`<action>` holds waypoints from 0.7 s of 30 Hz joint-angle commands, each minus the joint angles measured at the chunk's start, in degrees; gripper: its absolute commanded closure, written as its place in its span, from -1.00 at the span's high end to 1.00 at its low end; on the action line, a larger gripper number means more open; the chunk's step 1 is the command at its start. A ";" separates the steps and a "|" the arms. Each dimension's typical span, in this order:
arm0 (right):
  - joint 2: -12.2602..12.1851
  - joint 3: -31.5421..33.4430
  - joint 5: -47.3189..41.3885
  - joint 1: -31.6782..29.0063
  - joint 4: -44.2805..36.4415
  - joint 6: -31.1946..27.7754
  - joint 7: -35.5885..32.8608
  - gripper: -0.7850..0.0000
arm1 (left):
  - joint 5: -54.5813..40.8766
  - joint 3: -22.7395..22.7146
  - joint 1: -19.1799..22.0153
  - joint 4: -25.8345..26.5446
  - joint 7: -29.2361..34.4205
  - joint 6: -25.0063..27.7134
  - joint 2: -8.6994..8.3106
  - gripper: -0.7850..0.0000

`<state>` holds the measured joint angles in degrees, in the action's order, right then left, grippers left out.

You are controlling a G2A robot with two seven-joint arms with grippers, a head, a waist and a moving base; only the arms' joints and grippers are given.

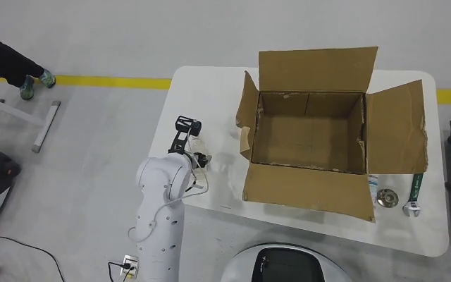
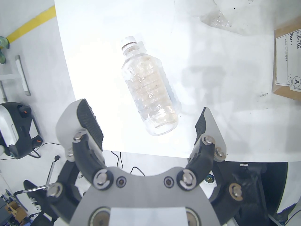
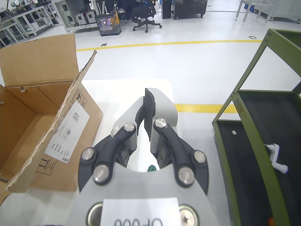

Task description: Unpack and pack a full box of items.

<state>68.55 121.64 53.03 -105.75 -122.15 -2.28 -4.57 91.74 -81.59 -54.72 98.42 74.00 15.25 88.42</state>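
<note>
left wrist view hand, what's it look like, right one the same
The left hand has pale grey fingers with black ribbed pads, black links with silver screws and a grey base. The right hand is the same build; each base carries a white label. The left arm is white, with a thin cable.
</note>
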 commanded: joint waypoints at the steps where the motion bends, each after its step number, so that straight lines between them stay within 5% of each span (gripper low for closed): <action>1: 0.08 -0.34 0.32 0.10 0.03 0.07 0.14 -1.00 | -1.66 -0.26 1.44 -2.40 1.65 -2.18 0.08 1.00; 8: 0.41 -1.05 0.96 -0.26 0.49 -0.02 0.46 -0.95 | -6.50 -2.22 9.30 -14.45 7.39 -9.20 0.17 1.00; 21: 0.96 -0.67 0.88 -0.70 0.67 -0.13 0.54 -0.95 | -8.22 -1.13 16.10 -29.73 6.97 -8.24 -0.43 1.00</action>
<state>69.48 120.98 53.88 -106.48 -121.47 -2.38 -4.00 82.94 -83.23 -38.79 69.25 81.09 6.57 88.03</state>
